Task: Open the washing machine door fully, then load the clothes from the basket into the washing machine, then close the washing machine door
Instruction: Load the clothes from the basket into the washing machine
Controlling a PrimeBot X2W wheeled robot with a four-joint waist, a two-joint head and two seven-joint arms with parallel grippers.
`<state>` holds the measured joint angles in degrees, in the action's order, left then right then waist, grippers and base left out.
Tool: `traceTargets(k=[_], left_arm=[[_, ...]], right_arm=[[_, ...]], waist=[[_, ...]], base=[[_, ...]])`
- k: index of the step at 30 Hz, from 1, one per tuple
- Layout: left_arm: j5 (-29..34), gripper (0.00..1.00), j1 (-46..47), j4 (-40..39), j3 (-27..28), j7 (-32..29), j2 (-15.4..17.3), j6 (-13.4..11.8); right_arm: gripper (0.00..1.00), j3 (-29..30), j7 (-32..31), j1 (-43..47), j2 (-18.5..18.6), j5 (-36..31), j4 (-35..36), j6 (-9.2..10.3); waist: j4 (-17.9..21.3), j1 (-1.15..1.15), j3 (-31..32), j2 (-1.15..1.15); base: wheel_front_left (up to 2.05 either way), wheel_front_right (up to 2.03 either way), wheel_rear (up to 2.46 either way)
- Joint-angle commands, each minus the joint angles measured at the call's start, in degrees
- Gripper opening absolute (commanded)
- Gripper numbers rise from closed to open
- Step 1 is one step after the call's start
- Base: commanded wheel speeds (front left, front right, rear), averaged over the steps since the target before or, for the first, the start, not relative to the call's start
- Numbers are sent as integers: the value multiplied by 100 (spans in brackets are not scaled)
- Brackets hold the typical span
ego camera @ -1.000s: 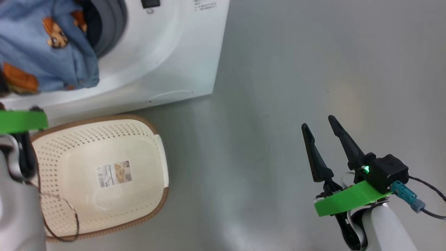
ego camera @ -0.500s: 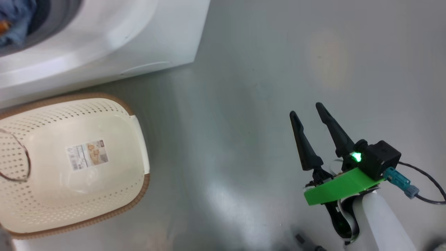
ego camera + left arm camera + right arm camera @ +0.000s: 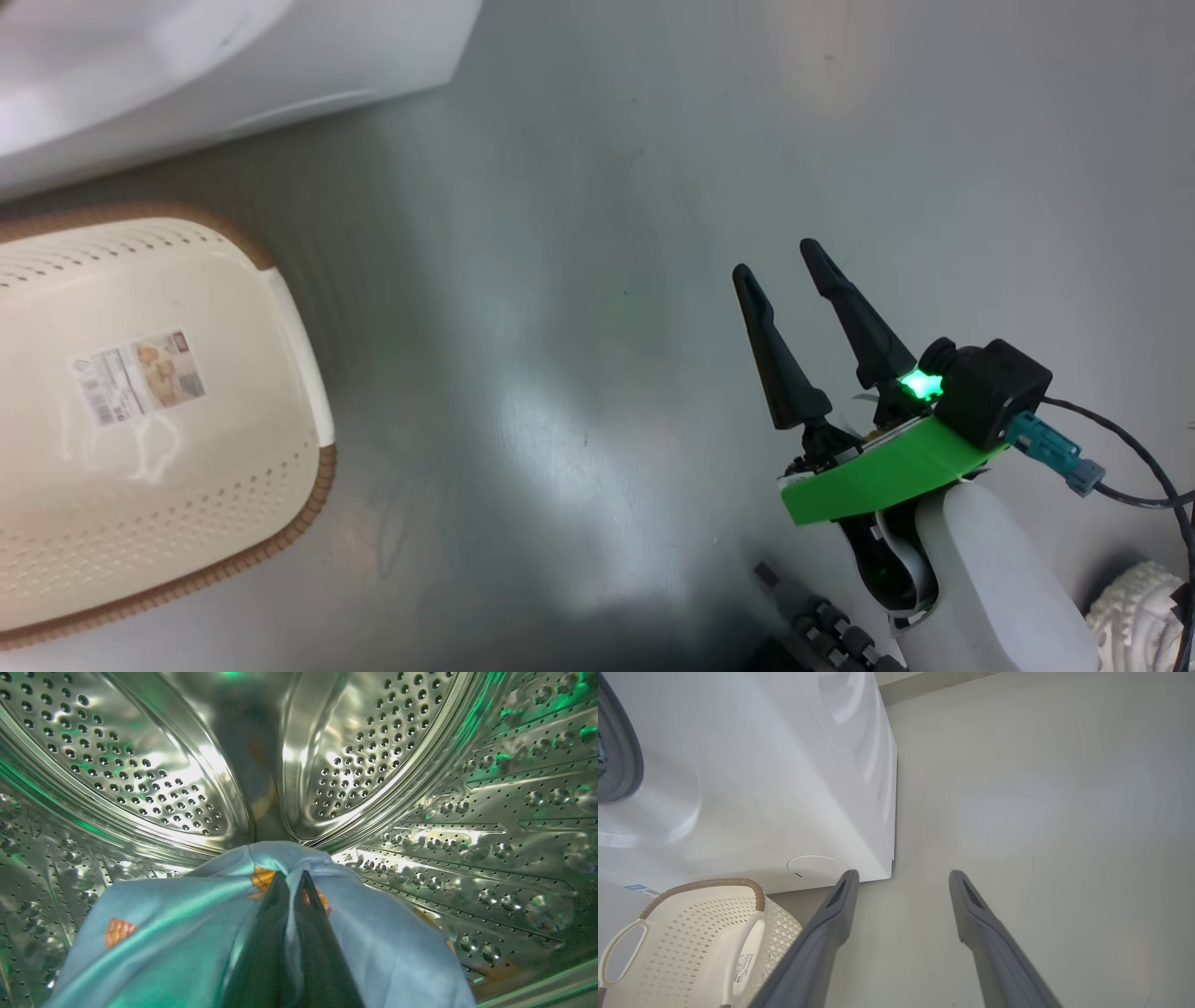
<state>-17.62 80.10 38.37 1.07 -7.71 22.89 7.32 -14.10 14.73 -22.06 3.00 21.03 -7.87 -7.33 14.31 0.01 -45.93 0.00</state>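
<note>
Since a second ago the head view swung right; the left gripper [image 3: 292,875], pinched on the clothes [image 3: 177,924] at six o'clock, is deep in the drum [image 3: 140,765]. The right gripper [image 3: 777,258] gapes wide, empty. Pulling back before letting go could drag cloth out.

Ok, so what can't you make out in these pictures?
Left wrist view: blue cloth covers part of the drum; anything beneath is hidden.
Head view: basket cut off by left edge; its label print too small.
Right wrist view: washing machine opening cut off at left edge.
</note>
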Motion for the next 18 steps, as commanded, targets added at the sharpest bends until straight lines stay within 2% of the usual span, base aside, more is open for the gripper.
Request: traceTargets(k=[1, 5, 12, 18], left_arm=[[-97, 0, 147, -170, -2, -50, 373, 15], [-275, 0, 377, -267, -113, 173, 559, 16], [-240, 0, 740, -681, -563, 1651, 881, 16], [-397, 0, 909, -219, -798, 1753, 941, 16]], right_arm=[[100, -126, 27, 112, -13, 50, 116, -16], [100, -173, 27, 54, -13, 120, 137, -16], [100, -177, 27, -95, -13, 191, 159, -16], [100, -189, 27, -133, -13, 207, 102, -16]], waist=[[132, -1, -297, 0], [170, -1, -461, 0], [153, -1, -685, 0], [118, -1, -683, 0]], base=[[0, 0, 0], [0, 0, 0], [0, 0, 0], [0, 0, 0]])
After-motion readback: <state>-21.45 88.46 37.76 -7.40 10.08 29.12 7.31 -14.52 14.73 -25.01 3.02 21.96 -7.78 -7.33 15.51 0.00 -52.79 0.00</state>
